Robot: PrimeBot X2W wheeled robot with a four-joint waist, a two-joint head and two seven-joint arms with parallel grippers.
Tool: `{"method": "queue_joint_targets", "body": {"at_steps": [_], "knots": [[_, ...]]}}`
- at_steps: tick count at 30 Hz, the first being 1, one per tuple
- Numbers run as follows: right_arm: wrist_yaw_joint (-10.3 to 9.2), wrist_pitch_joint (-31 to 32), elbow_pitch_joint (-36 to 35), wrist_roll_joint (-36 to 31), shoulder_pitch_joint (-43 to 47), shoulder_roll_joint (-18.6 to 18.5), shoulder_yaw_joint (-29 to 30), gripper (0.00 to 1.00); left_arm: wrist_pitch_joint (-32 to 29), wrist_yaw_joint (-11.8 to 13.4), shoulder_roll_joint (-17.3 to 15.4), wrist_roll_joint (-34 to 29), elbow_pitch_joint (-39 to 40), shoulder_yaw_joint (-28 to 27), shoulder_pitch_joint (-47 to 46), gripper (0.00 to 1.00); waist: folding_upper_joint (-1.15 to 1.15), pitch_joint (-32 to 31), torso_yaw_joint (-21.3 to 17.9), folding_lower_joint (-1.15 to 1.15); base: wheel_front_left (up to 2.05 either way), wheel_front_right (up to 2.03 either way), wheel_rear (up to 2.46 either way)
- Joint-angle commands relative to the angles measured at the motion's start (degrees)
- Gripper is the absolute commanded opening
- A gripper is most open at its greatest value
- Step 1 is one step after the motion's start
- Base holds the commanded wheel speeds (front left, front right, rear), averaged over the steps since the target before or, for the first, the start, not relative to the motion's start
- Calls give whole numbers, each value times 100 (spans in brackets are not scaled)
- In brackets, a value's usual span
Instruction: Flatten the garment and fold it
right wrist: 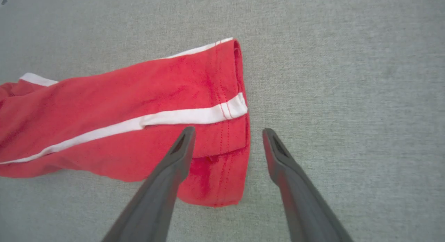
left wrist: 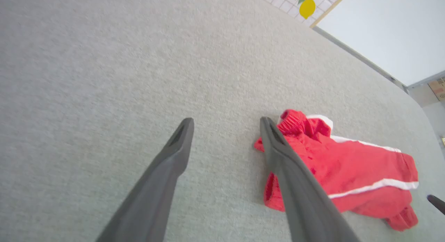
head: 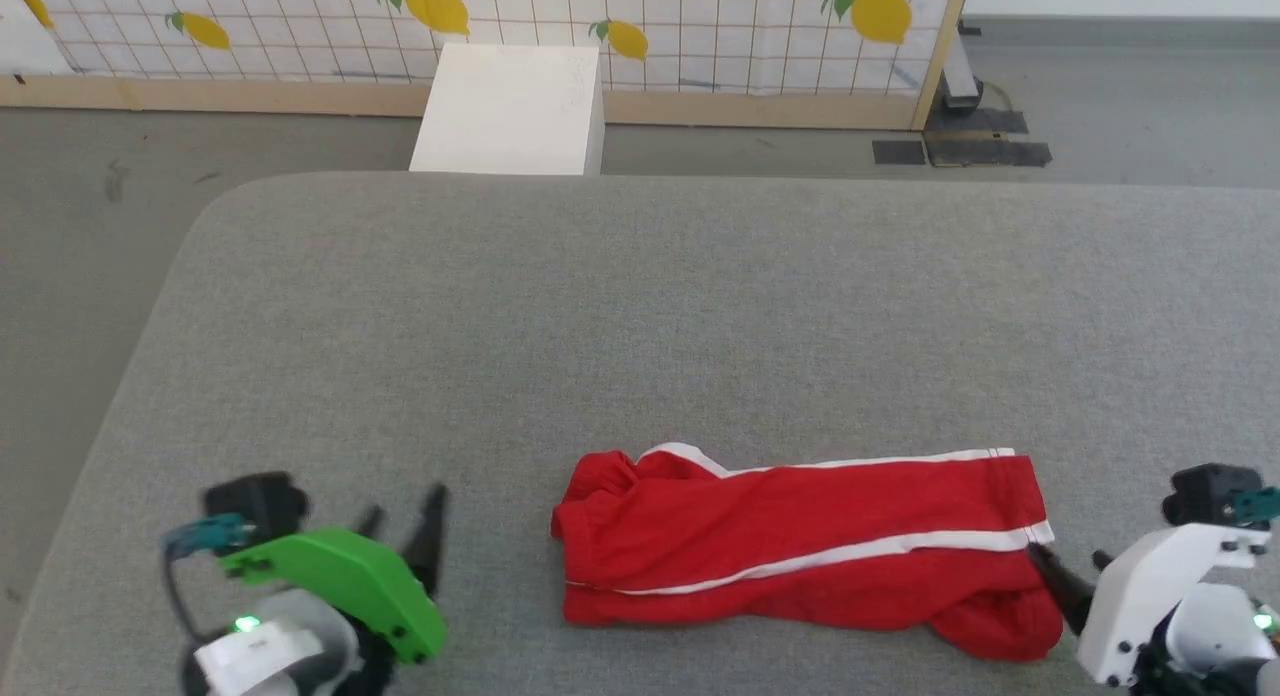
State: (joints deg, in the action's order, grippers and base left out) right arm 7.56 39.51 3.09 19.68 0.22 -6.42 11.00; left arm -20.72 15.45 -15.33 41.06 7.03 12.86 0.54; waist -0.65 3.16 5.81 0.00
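Note:
The garment (head: 800, 546), bright red shorts with white side stripes, lies bunched lengthwise near the front edge of the grey padded table (head: 640, 306). My left gripper (head: 405, 521) is open above bare table, a short way left of the garment's gathered waistband end (left wrist: 299, 123); nothing is between its fingers (left wrist: 226, 125). My right gripper (head: 1070, 566) is open at the garment's right end. In the right wrist view (right wrist: 227, 134) its left finger (right wrist: 174, 165) overlaps the hem (right wrist: 222, 158) and its right finger is over bare table. Neither gripper holds the cloth.
A white box (head: 510, 106) stands on the floor beyond the table's far edge, in front of a lemon-printed screen (head: 700, 26). The table's rounded far-left corner (head: 230, 201) drops to grey floor. The right gripper's fingertip (left wrist: 436, 202) shows in the left wrist view.

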Motion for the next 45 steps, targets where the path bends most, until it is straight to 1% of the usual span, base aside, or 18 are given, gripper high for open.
{"method": "queue_joint_targets", "body": {"at_steps": [1,3,4,7,8,12,16,25,29,30,31,32,33,36,40,41,42,45], "knots": [[-8,37,-52,29,-79,-49,50,100,306,-42,-72,-174,40,-78,-25,100,65,37,-8,0,0,0,0],[-8,89,-41,71,-195,-120,99,100,878,-172,-165,-461,33,-147,-71,100,65,94,-10,0,0,0,0],[-8,132,-21,86,-261,-169,90,100,1218,-289,-203,-601,3,-153,-92,100,65,133,-8,0,0,0,0],[-8,258,82,211,-434,-372,-97,100,2088,-535,-230,-911,-146,-159,-116,100,65,228,4,0,0,0,0],[-8,304,141,221,-488,-493,-191,100,2393,-601,-210,-990,-203,-167,-132,100,65,269,23,0,0,0,0],[-8,460,430,356,-706,-737,-362,100,3086,-739,-93,-1128,-438,-148,-187,100,65,416,100,0,0,0,0],[-8,539,728,423,-907,-866,-615,100,3338,-768,-9,-1198,-615,-165,-248,100,65,550,164,0,0,0,0],[-8,444,1315,700,-1236,-754,-1436,100,3526,-844,153,-1267,-792,-261,-285,100,65,647,224,0,0,0,0],[-8,367,1516,754,-1322,-768,-1692,100,3547,-863,234,-1288,-832,-284,-297,100,65,638,245,0,0,0,0],[-8,375,1570,771,-1335,-774,-1709,86,3550,-869,250,-1295,-837,-285,-298,100,65,636,251,0,0,0,0],[-8,368,1619,783,-1354,-787,-1725,37,3554,-875,266,-1311,-835,-286,-301,100,65,635,259,0,0,0,0],[-8,356,1652,790,-1367,-804,-1731,16,3556,-881,277,-1320,-835,-289,-302,100,65,634,263,0,0,0,0],[-8,343,1691,787,-1382,-840,-1719,0,3558,-888,282,-1339,-835,-293,-303,100,65,631,267,0,0,0,0],[-8,314,1758,764,-1414,-964,-1639,0,3563,-903,293,-1394,-813,-289,-288,100,65,619,271,0,0,0,0],[-8,301,1824,704,-1449,-1233,-1401,0,3566,-914,299,-1437,-806,-313,-266,100,65,604,268,0,0,0,0],[-8,305,1855,607,-1464,-1413,-1207,0,3567,-933,305,-1438,-813,-326,-267,100,65,601,270,0,0,0,0],[-8,312,1872,532,-1469,-1508,-1090,0,3568,-939,311,-1441,-810,-334,-265,100,65,598,266,0,0,0,0],[-8,382,1924,285,-1481,-1676,-710,0,3569,-949,333,-1439,-806,-356,-256,100,65,605,247,0,0,0,0]]}}
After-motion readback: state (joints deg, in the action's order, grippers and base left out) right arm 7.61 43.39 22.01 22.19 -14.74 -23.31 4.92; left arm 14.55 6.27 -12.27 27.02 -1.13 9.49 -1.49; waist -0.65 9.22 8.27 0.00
